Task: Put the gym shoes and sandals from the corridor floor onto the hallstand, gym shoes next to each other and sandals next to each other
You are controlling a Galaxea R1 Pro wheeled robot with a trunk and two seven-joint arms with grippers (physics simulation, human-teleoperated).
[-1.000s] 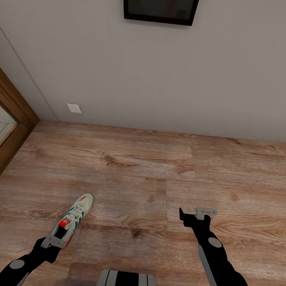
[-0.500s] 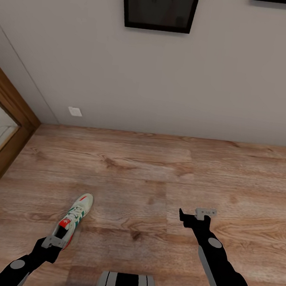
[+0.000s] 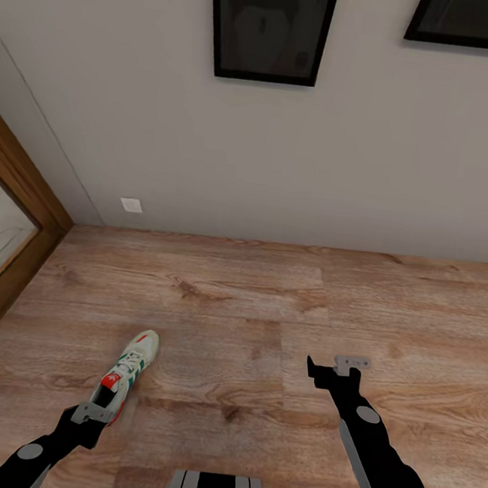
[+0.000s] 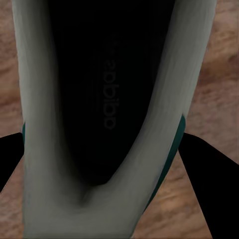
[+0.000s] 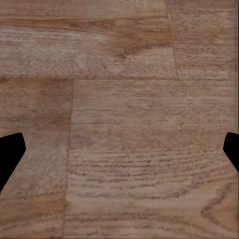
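- One long stretch of plain pale wall (image 3: 298, 167) is ahead of you, with two dark framed pictures hanging on it, one (image 3: 270, 26) near the middle and one (image 3: 475, 22) cut off at the top right corner.
- Below that, the corridor floor (image 3: 266, 315) spreads wide in light brown wood planks, meeting the wall along a straight line.
- Off at your left edge, a brown wooden door frame (image 3: 11, 225) with a pale glass panel runs diagonally down the view.
- Your right arm reaches forward over bare planks, and the right gripper (image 3: 336, 367) hangs there with its fingers spread apart and nothing between them; in the right wrist view the two dark fingertips (image 5: 11, 149) sit at opposite edges with floor grain between.
- Your left gripper (image 3: 92, 414) is low at the left, clamped on the heel end of one gym shoe (image 3: 125, 373).
- That gym shoe is white with green stripes and a red-orange tongue label, its toe pointing away from you toward the wall; I can't tell whether its sole touches the planks.
- From the left wrist view you're looking straight down into the shoe's dark opening (image 4: 109, 99), cream collar around it, a sliver of green stripe at the side.
- Smallest of all, a white wall plate (image 3: 131, 205) sits just above the floor line, near the door frame.
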